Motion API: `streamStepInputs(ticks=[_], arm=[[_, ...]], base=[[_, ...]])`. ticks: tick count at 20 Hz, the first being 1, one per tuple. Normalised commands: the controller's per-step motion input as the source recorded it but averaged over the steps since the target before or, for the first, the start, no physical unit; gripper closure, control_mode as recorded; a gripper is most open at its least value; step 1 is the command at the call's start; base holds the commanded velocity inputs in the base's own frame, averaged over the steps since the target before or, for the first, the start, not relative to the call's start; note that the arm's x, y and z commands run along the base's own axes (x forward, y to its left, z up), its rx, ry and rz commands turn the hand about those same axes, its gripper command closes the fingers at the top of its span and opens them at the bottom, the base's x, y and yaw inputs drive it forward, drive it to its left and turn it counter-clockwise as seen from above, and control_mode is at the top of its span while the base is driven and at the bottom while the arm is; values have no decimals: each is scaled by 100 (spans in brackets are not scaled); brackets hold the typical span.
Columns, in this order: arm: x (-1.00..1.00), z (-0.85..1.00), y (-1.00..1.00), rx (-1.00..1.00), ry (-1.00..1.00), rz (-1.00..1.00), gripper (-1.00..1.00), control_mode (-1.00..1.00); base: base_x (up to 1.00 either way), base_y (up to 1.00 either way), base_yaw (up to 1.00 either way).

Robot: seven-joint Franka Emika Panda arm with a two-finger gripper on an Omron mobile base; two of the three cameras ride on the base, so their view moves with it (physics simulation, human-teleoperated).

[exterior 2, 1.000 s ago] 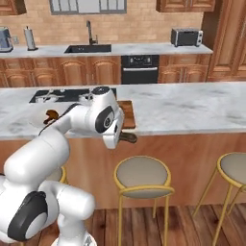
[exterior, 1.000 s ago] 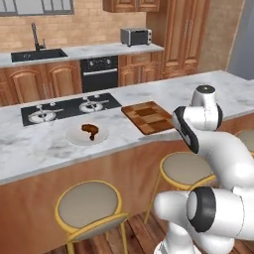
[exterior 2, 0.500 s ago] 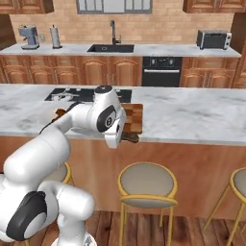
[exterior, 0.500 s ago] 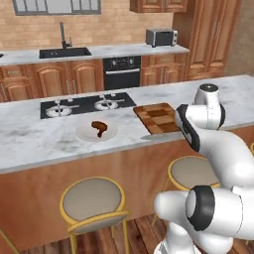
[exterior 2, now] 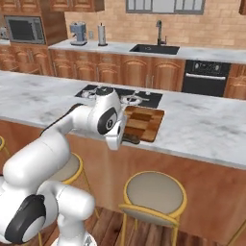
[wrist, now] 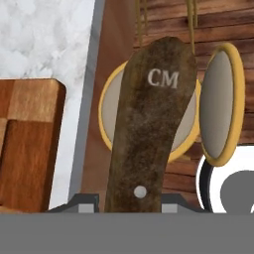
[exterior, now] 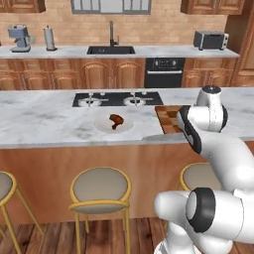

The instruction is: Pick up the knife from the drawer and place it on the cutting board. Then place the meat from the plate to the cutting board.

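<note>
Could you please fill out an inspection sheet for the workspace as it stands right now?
Surface: marble island counter, stools below its front edge.
Job's things: knife held, dark handle toward the hand camera, blade pointing left along the counter's front edge; board on the counter beside the cooktop; meat on the plate, left of the board.
Clutter: nothing seen on the island.
Grippers: gripper shut on the knife, at the board's front edge.
Cables: nothing seen.
Surroundings: back counter with sink, coffee machine, toaster oven; oven below.
</note>
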Motion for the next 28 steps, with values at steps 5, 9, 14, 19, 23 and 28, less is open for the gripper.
streamStepInputs(ticks=[5,9,14,19,23,28], arm=[[0,0,0,0,0,0,100,100],[0,0,0,0,0,0,100,100],[0,0,0,0,0,0,100,100],[0,0,0,0,0,0,100,100],[0,0,0,0,0,0,100,100],[0,0,0,0,0,0,100,100]], base=[[57,-43,22],[82,-18,-6],[91,-17,-38],[78,-7,-27],[59,-9,-5],[74,-5,7]])
